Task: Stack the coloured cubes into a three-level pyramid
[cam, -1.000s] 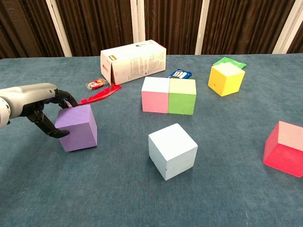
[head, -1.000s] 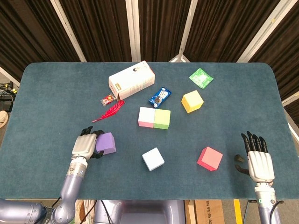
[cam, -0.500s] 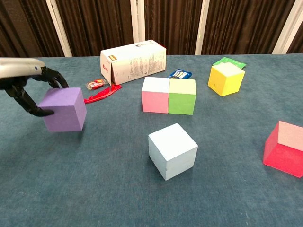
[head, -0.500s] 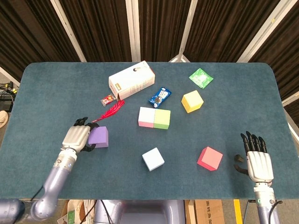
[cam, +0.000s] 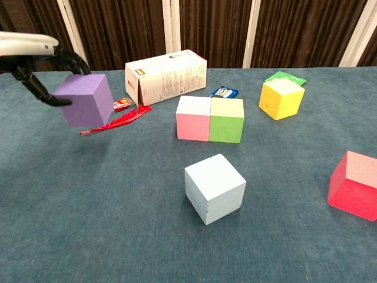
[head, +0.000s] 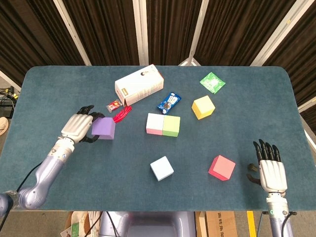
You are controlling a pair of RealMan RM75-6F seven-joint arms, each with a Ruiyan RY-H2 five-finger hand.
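— Left hand (head: 78, 127): what has it got?
— It grips the purple cube (head: 103, 128), fingers wrapped round its left side, and the cube hangs clear of the table (head: 59, 94), towards the left edge, by the red feather (head: 121, 114).
— And the right hand (head: 270, 168)?
— Near the front right corner, holding nothing, fingers straight and apart.
— Where are the other cubes?
— A pink cube (head: 154, 123) and a green cube (head: 171, 126) sit touching side by side around the table's middle. The yellow cube (head: 203, 107) lies towards the back right of them. Nearer the front edge stand the pale blue cube (head: 162, 168) and, right of it, the red cube (head: 221, 167).
— Anything else?
— A white carton (head: 139, 84), a blue packet (head: 169, 100) and a green packet (head: 212, 82) lie towards the back edge.
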